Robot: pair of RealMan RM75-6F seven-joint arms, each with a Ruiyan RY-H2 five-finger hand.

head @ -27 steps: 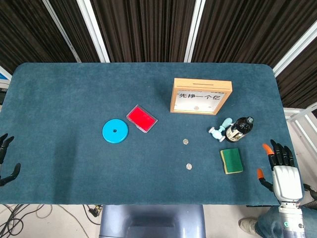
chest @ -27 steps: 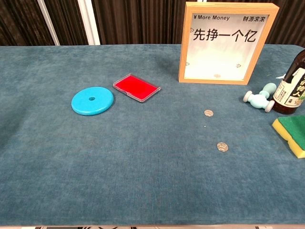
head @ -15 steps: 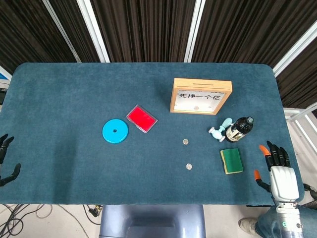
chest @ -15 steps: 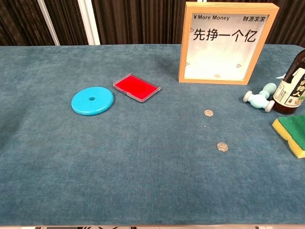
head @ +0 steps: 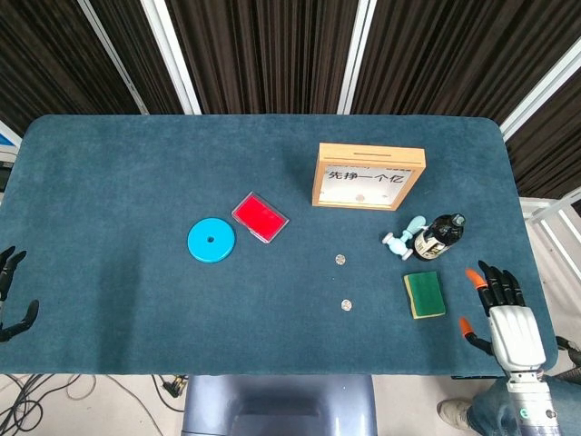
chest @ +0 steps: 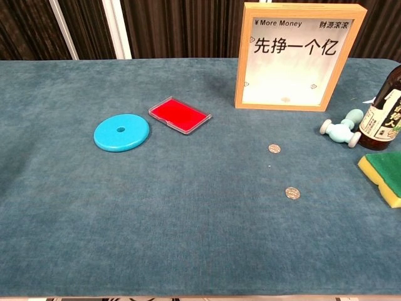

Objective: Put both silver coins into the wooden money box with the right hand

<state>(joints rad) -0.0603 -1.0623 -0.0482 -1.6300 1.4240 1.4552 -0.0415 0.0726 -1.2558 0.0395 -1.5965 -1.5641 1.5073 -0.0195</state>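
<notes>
Two silver coins lie flat on the blue cloth: the far coin (head: 340, 259) (chest: 274, 148) and the near coin (head: 346, 304) (chest: 292, 193). The wooden money box (head: 368, 176) (chest: 297, 55) stands upright behind them, with a slot in its top and Chinese lettering on its front. My right hand (head: 501, 307) hovers at the table's front right corner, fingers spread and empty, to the right of the sponge. My left hand (head: 11, 292) shows only in part at the left edge, fingers apart, holding nothing. Neither hand appears in the chest view.
A green and yellow sponge (head: 424, 294) (chest: 382, 175), a dark bottle (head: 438, 235) (chest: 381, 119) and a pale teal dumbbell toy (head: 403, 238) (chest: 341, 128) sit between my right hand and the coins. A blue disc (head: 211, 241) and a red case (head: 260, 217) lie to the left.
My right hand has drifted a little to the left, toward the sponge. The coins, the box and the left hand have not moved.
</notes>
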